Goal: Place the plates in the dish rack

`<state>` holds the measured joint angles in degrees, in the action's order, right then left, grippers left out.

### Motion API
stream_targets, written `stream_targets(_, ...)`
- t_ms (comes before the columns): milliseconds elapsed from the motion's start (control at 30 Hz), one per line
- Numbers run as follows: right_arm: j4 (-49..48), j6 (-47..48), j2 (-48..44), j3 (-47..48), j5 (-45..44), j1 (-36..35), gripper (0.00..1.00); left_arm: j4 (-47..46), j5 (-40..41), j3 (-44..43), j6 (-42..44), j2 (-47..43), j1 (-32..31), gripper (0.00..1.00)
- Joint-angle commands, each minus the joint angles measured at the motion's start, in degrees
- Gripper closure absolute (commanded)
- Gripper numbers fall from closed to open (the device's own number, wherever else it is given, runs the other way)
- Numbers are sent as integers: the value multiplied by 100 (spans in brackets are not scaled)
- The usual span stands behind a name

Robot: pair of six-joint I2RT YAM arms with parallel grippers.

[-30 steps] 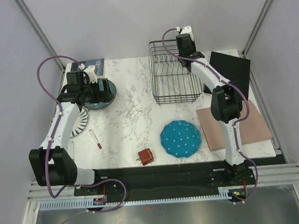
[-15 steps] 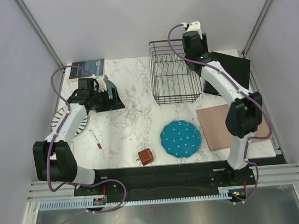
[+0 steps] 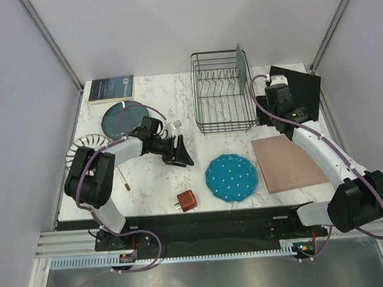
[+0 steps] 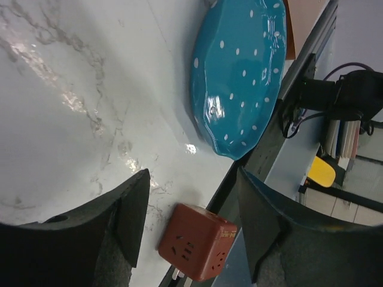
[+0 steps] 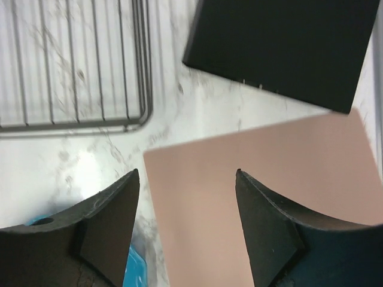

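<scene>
Top external view: the dish rack stands at the far side of the desk, and one grey-green plate stands upright on its edge at the rack's right end. The other three plates lie flat on the desk. The dark teal plate is well to the left of the rack. The striped white plate is further left and nearer, partly hidden by the left arm. The blue dotted plate lies on the near side of the rack.

The left gripper hangs low over the desk, near-left of the rack, between the teal plate and the dotted one. In the left wrist view its jaws stand apart with nothing between them, and the dotted plate and a red cube lie beyond the fingertips.

The right gripper is just off the rack's near right corner. In the right wrist view its jaws are spread and empty over the desk, with the rack's wire floor, a black panel and a pink board below.
</scene>
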<state>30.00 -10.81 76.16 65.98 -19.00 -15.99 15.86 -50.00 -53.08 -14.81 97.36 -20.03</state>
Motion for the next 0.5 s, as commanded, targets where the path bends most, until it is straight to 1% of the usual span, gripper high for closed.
stream_targets(0,305,-299,-391,-426,450,227,28,-531,-546,-150,-172,343,-290,35)
stream_targets(100,296,-360,-567,-655,555,342,28,-549,-590,-264,-172,616,-527,39)
stream_targets(200,279,-378,-725,-875,573,429,28,-557,-617,-396,-163,845,-774,38)
stream_targets(267,305,-396,-822,-1007,582,465,28,-584,-512,-483,-207,1021,-923,41)
stream_targets(333,296,-457,-918,-1078,573,491,27,-601,-467,-554,-259,1196,-994,48)
stream_targets(467,331,-519,-1007,-1236,687,491,27,-785,-327,-677,-470,1496,-1082,51)
